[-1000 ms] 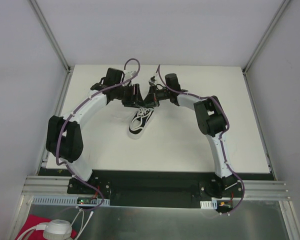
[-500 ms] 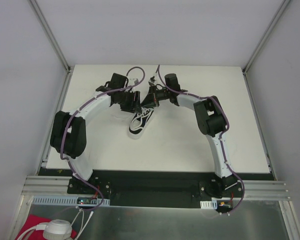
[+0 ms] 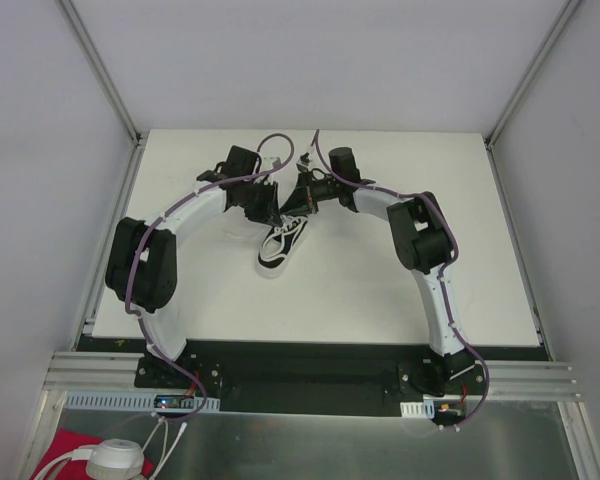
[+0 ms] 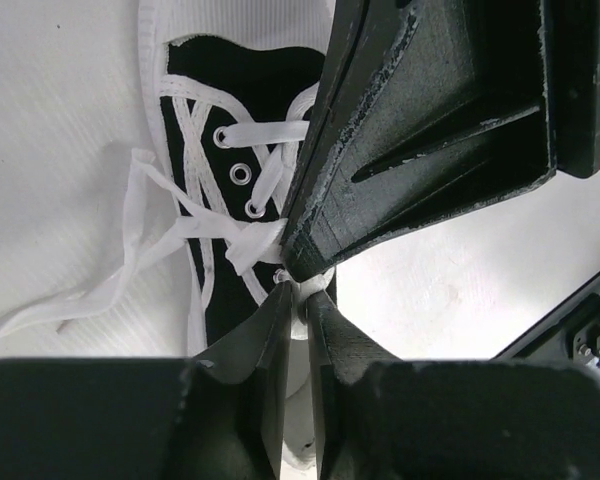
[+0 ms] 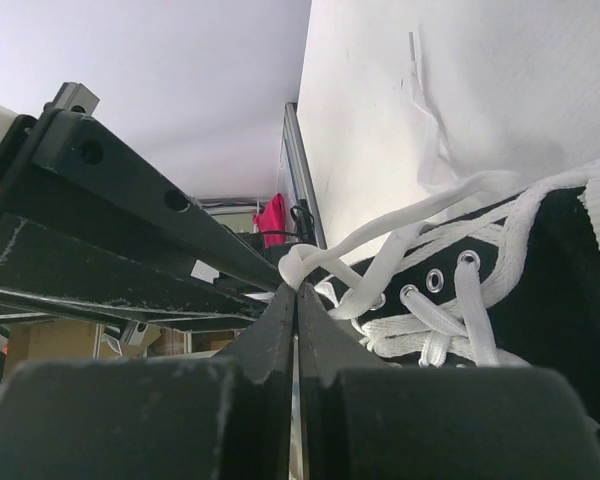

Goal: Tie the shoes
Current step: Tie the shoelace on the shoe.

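The shoe (image 3: pixel 282 243) is a small black sneaker with a white sole, lying on the white table (image 3: pixel 400 290) just in front of both grippers. Its white laces (image 4: pixel 130 250) trail loose to one side in the left wrist view. My left gripper (image 4: pixel 298 295) has its jaws nearly together on a strand of lace above the eyelets. It stands tip to tip with the right gripper (image 4: pixel 292 268). In the right wrist view my right gripper (image 5: pixel 297 290) is shut on a bunched loop of lace (image 5: pixel 305 262), with the shoe (image 5: pixel 540 300) just beyond.
Both arms arch over the table's far middle and meet above the shoe. Grey enclosure walls and metal posts (image 3: pixel 105 75) border the table. A red cloth (image 3: pixel 60 445) and a white object (image 3: pixel 115 460) lie below the near rail at the left.
My left gripper has moved down to the right gripper's tip, and its jaws have closed on the lace. The right arm and the shoe have stayed put.
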Action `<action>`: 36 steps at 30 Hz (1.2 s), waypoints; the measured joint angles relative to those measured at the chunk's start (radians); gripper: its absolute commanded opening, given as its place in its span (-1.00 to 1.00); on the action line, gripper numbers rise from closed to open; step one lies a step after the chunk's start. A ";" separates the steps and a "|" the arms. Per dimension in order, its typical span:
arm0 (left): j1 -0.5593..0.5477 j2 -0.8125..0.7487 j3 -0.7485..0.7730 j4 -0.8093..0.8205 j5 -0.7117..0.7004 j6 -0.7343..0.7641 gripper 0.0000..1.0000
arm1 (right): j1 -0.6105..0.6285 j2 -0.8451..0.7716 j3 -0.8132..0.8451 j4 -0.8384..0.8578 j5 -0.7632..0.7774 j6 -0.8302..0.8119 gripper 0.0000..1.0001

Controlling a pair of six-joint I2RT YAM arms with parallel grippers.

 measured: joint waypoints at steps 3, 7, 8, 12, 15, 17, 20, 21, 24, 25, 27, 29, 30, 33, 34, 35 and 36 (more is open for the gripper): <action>0.000 0.000 0.000 0.000 0.000 0.000 -1.00 | 0.001 0.000 0.000 0.000 0.000 0.000 -0.98; 0.000 -0.001 0.000 -0.002 0.006 -0.010 -1.00 | 0.001 0.000 0.000 0.000 0.000 0.000 -0.98; 0.000 -0.002 0.000 -0.003 0.013 -0.016 -1.00 | 0.001 0.000 0.000 0.000 0.000 0.001 -0.98; 0.000 -0.034 0.000 -0.006 0.061 -0.080 -1.00 | 0.002 0.000 0.000 0.000 0.004 0.003 -0.98; 0.001 -0.071 0.000 -0.003 0.095 -0.134 -1.00 | 0.003 0.000 0.002 -0.001 -0.010 0.013 -0.98; 0.003 -0.081 0.000 -0.003 0.117 -0.168 -0.96 | 0.004 0.000 0.007 0.000 -0.025 0.021 -0.98; 0.003 -0.079 0.002 -0.004 0.158 -0.220 -0.83 | 0.005 0.000 0.012 0.000 -0.039 0.026 -0.98; 0.003 -0.076 0.009 -0.004 0.185 -0.242 -0.77 | 0.005 0.000 0.012 0.000 -0.037 0.026 -0.98; -0.002 -0.066 0.037 0.023 0.293 -0.301 -0.58 | 0.005 0.002 0.012 0.000 -0.017 0.026 -0.98; -0.004 -0.064 0.045 0.042 0.338 -0.325 -0.54 | 0.005 0.003 0.012 0.002 -0.005 0.026 -0.98; -0.006 -0.062 0.055 0.089 0.412 -0.369 -0.49 | 0.005 0.007 0.012 0.003 0.007 0.026 -0.98; -0.006 -0.061 0.060 0.123 0.452 -0.389 -0.42 | 0.005 0.011 0.012 0.004 0.016 0.026 -0.98; -0.006 -0.061 0.060 0.134 0.465 -0.394 -0.40 | 0.005 0.012 0.012 0.005 0.019 0.026 -0.98; -0.005 -0.063 0.055 0.149 0.462 -0.394 -0.31 | 0.005 0.014 0.011 0.005 0.022 0.026 -0.98; -0.003 -0.067 0.047 0.152 0.454 -0.390 -0.24 | 0.005 0.014 0.011 0.006 0.023 0.025 -0.98; 0.000 -0.074 0.036 0.155 0.444 -0.386 -0.17 | 0.005 0.014 0.011 0.007 0.024 0.024 -0.98; 0.006 -0.087 0.017 0.155 0.432 -0.379 -0.16 | 0.004 0.014 0.007 0.010 0.024 0.023 -0.98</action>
